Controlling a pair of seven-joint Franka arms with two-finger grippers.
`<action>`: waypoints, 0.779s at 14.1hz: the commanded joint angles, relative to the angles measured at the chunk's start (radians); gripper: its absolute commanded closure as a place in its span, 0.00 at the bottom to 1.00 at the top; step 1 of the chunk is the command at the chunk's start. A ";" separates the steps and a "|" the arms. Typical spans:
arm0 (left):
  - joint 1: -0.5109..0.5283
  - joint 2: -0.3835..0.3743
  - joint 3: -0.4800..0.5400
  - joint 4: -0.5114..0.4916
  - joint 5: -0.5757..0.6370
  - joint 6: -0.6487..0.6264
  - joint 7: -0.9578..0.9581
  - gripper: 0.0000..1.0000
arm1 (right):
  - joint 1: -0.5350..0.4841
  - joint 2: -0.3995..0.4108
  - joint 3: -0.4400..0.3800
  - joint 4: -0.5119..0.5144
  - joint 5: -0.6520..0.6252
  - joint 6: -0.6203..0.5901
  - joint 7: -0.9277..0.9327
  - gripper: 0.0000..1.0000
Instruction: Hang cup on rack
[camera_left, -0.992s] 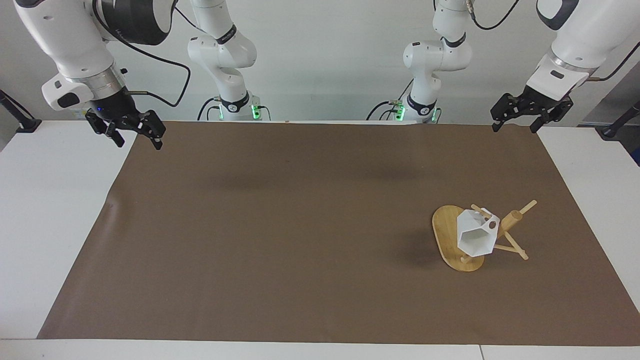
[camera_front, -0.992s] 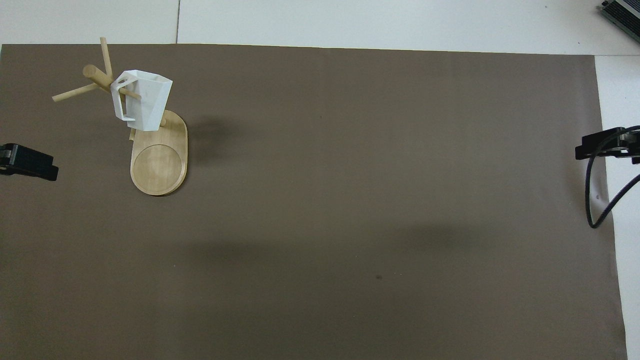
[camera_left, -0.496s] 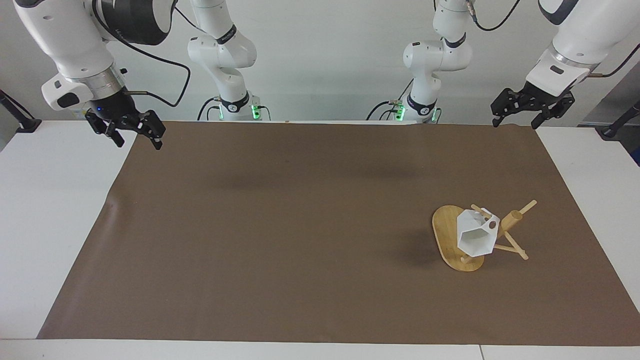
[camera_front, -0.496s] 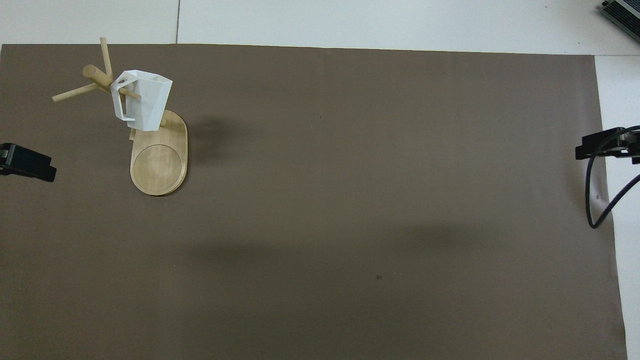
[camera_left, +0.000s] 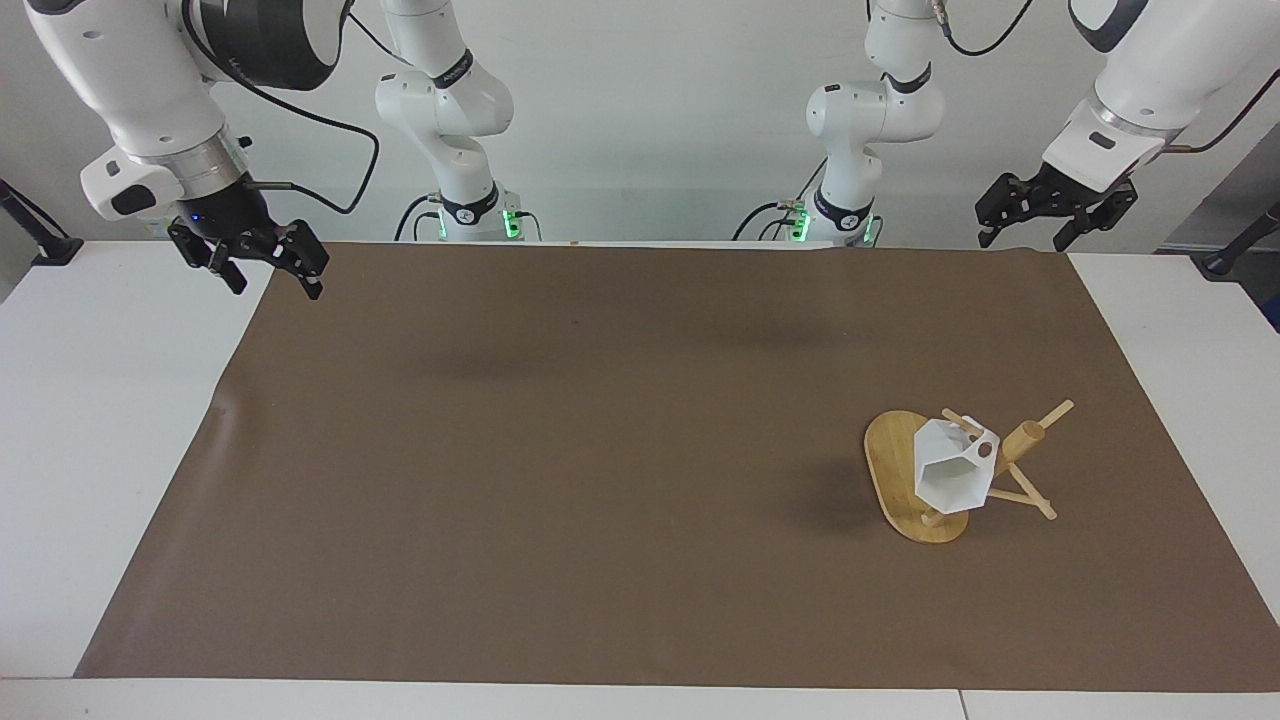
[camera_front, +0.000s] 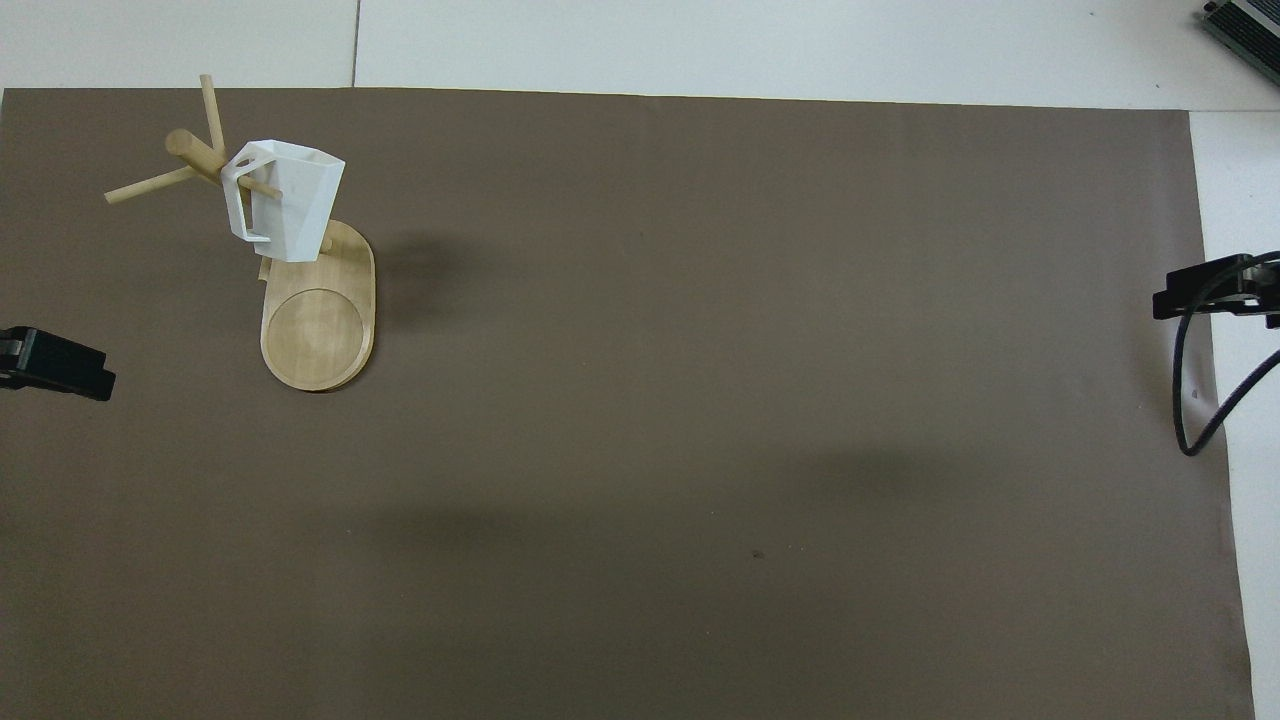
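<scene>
Facing view shows the white faceted cup (camera_left: 952, 476) hanging on the bamboo rack (camera_left: 1022, 444) at lower right, while left pincer (camera_left: 1028, 222) and right pincer (camera_left: 272, 270) hover apart-fingered, empty, in the upper corners.

No legible text, label, brand, number or sign appears in either view. Small markings on the dark collar rings of the white robot arms (camera_left: 455, 70) are too small to read.

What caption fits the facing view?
White cup hangs by its handle on the bamboo rack; left tool and right tool open, raised, apart from it.
</scene>
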 joint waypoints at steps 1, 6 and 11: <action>0.006 -0.031 -0.003 -0.038 0.020 0.025 0.016 0.00 | -0.008 -0.021 -0.007 -0.028 0.015 0.025 -0.018 0.00; 0.006 -0.023 -0.002 -0.041 0.020 0.134 0.010 0.00 | -0.009 -0.021 -0.010 -0.029 0.015 0.030 -0.023 0.00; 0.007 -0.023 -0.002 -0.041 0.020 0.137 0.005 0.00 | -0.009 -0.021 -0.035 -0.029 0.015 0.029 -0.020 0.00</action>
